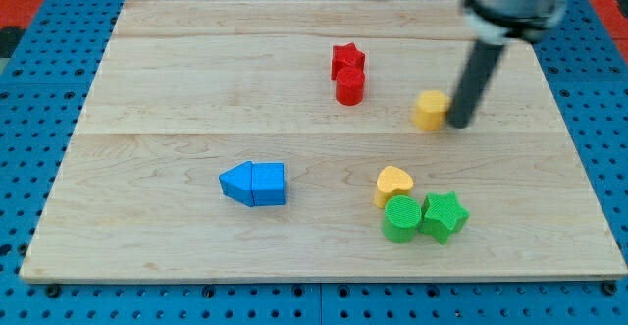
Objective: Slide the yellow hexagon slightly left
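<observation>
1. Camera view: my tip, a bare rod grasping nothing, is touching or nearly touching the right side of the yellow hexagon.
2. Hexagon is sitting right of the red cylinder.
3. Leftward push is seemingly only starting; the slide is still remaining.

My tip touching yellow hexagon on its right, right of board's centre; red star toward top edge.
</observation>
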Controlling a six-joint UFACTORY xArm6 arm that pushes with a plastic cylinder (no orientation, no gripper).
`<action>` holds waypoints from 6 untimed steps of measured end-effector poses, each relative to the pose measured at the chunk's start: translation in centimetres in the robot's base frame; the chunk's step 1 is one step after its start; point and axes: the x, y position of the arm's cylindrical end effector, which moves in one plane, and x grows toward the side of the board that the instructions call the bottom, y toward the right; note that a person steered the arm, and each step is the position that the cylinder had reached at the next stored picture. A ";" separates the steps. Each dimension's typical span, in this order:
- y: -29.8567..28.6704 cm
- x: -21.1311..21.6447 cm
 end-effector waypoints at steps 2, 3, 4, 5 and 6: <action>-7.4 3.2; 2.9 1.8; 2.5 -3.3; -6.4 -3.5; -16.9 -2.1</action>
